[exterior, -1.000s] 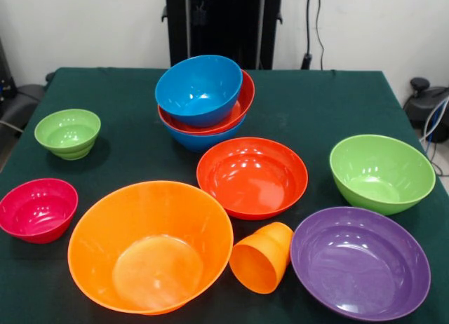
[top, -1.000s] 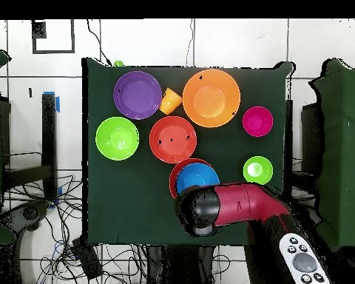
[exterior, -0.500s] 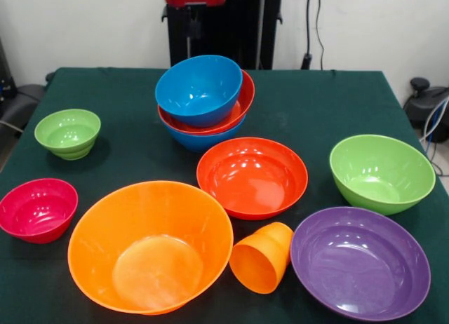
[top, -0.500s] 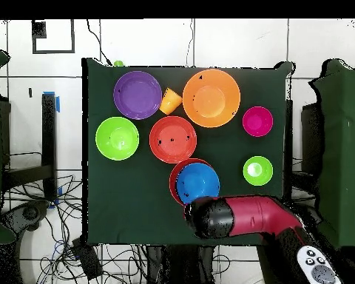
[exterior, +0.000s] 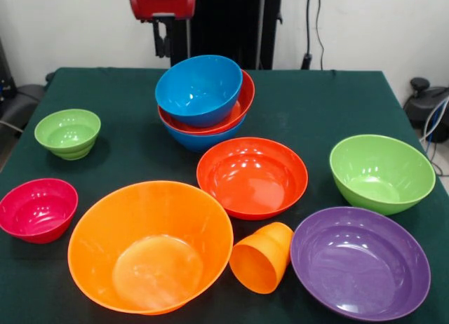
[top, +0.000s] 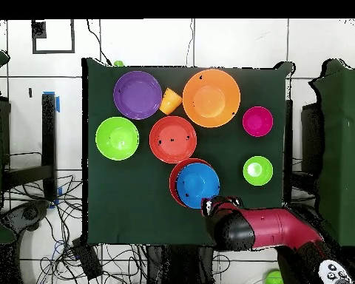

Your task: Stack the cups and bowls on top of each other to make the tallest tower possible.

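A pile of three bowls stands at the back middle of the table: a blue one at the base, a red-orange one in it, and a tilted blue bowl (exterior: 199, 88) (top: 197, 184) on top. My gripper (exterior: 165, 49) (top: 222, 201) hangs behind and to the left of the pile, apart from it and holding nothing. The orange cup (exterior: 262, 257) (top: 170, 100) lies on its side between the large orange bowl (exterior: 150, 245) (top: 211, 97) and the purple bowl (exterior: 360, 261) (top: 137, 95). A single red-orange bowl (exterior: 252, 177) (top: 172, 139) sits mid-table.
A large green bowl (exterior: 382, 173) (top: 117, 138), a small green bowl (exterior: 67, 133) (top: 257, 170) and a magenta bowl (exterior: 37, 209) (top: 257, 121) stand apart on the green cloth (exterior: 316, 106). Cables lie on the floor around the table.
The arm has swung sideways along the table's robot side, to the left in the front view, and its gripper now shows lower. No bowl or cup has moved.
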